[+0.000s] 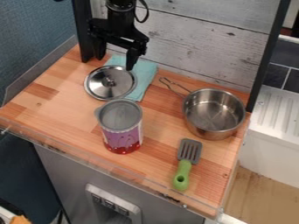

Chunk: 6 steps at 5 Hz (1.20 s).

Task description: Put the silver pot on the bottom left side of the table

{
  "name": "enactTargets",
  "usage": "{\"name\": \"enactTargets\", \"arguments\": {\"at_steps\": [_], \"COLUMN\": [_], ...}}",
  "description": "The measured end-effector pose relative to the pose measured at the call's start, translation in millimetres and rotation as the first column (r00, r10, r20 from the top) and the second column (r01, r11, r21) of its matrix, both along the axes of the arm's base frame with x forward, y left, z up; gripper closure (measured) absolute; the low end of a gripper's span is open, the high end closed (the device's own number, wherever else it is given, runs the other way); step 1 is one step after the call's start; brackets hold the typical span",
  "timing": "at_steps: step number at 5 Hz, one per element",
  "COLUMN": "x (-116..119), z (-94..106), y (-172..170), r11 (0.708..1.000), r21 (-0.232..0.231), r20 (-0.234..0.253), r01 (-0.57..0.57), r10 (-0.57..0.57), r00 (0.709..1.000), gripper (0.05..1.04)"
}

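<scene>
While the gripper [116, 62] is hanging with fingers spread near the metal lid [120, 86], silver pot [213, 110] is sitting right side of table [64, 94], behind green-handled spatula [184, 168].

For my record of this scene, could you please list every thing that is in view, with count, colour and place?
pot: one, silver, right part of the table
lid: one, silver, upper left, partly over the cloth
cloth: one, light blue, near the back boards
canister: one, purple and red with grey top, left of the pot
spatula: one, green handle, grey head, front right
table: one, wood brown, centre
back boards: several, whitish, behind the table
posts: two, black, beside the boards
side wall: one, blue, upper left
cabinet front: one, grey, below the table
ribbed unit: one, white, right edge
arm: one, black, top
end effector: one, black, open, above the lid
</scene>
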State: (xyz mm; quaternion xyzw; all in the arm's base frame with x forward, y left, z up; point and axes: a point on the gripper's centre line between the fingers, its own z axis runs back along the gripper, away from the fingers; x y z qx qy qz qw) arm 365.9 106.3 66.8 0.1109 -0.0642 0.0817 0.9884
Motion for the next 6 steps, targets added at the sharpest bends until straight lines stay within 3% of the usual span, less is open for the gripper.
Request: {"name": "enactTargets", "arguments": {"at_steps": [1,2,3,4,5,6], "x": [-1.7,9.4,19.2,21.3,14.4,6.9], "z": [-12.8,-15.9,-14.7,-13.1,-8.2,-9.0], "y": [-2.1,-38.4,-95.0,-141.3,-187.3,-205.9], "r11": [1.000,0.988,0.930,0.863,0.808,0.775], "r21": [-0.014,-0.048,-0.071,-0.070,-0.078,-0.103], "r20": [-0.033,-0.020,0.001,0.023,0.032,0.022], "r01": [0.003,0.147,0.360,0.501,0.584,0.624], "r10": [-0.004,-0.148,-0.361,-0.501,-0.583,-0.625], "r00": [0.999,0.989,0.933,0.865,0.812,0.780], "gripper": [0.083,0.083,0.083,0.083,0.083,0.083]}}
